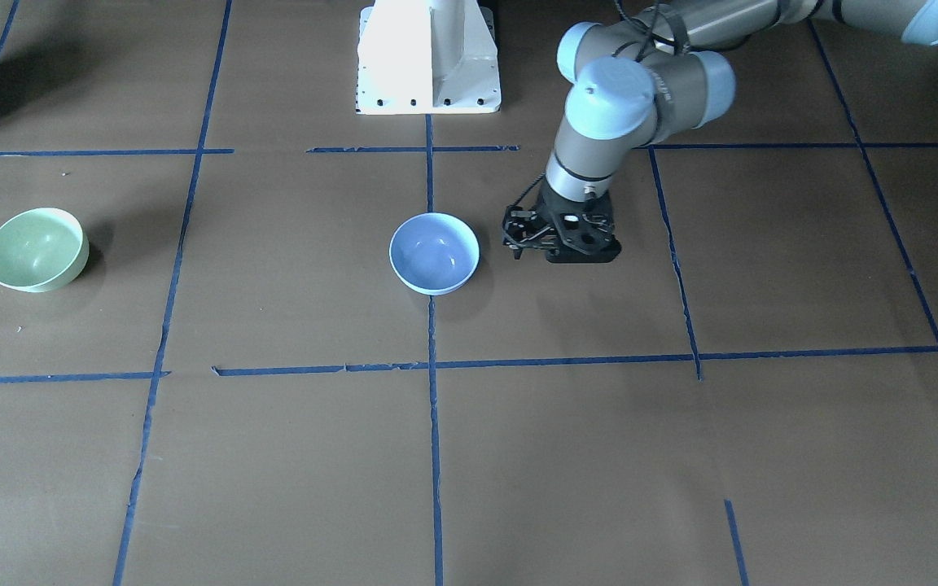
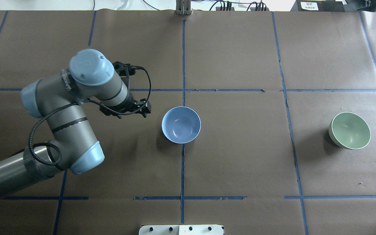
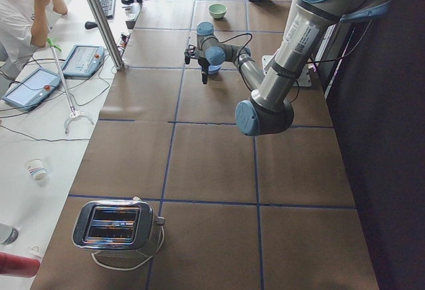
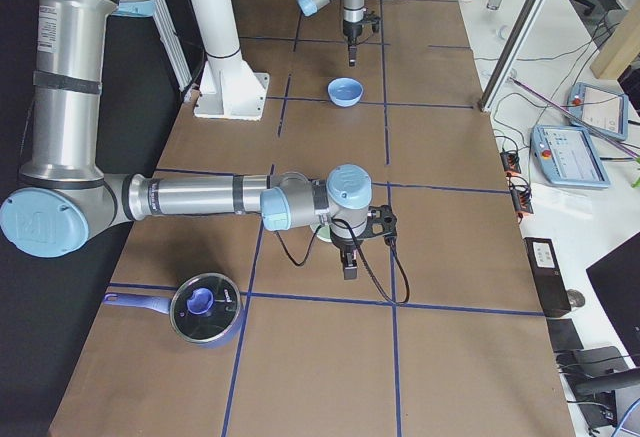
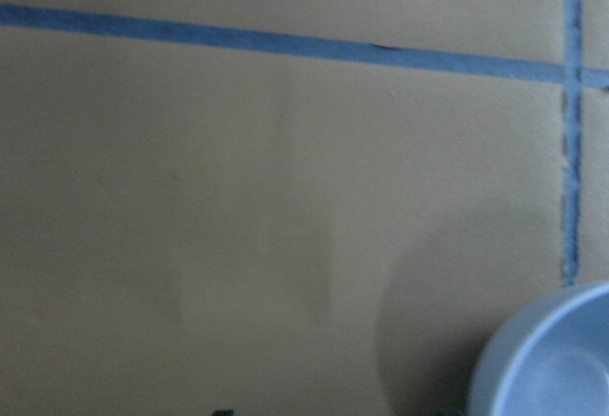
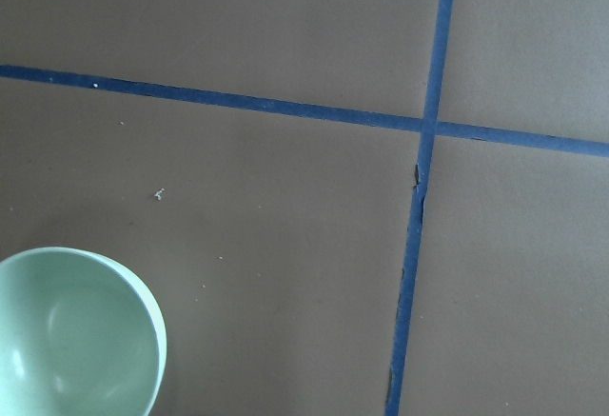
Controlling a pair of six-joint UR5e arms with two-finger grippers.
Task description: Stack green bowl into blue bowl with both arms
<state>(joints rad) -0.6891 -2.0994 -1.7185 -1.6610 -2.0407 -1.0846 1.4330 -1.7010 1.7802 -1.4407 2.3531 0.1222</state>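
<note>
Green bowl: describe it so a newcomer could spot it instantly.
On the brown table gridded with blue tape, look toward the robot's right side. The green bowl sits upright there. It is pale mint, unlike the periwinkle blue bowl on the centre line.

Pale mint-green bowl [image 2: 349, 130], periwinkle-blue bowl [image 2: 181, 125], brown table [image 2: 240, 163] gridded with blue tape [image 2: 183, 65], apparently dark-blue saucepan [image 4: 205, 309]

No legible txt anywhere. White label [image 2: 307, 5] on black box [image 2: 320, 7], upper right of overhead view, was too small to read; sticker [image 3: 302, 38] on left arm [image 3: 282, 77], exterior left view, also unreadable.
</note>
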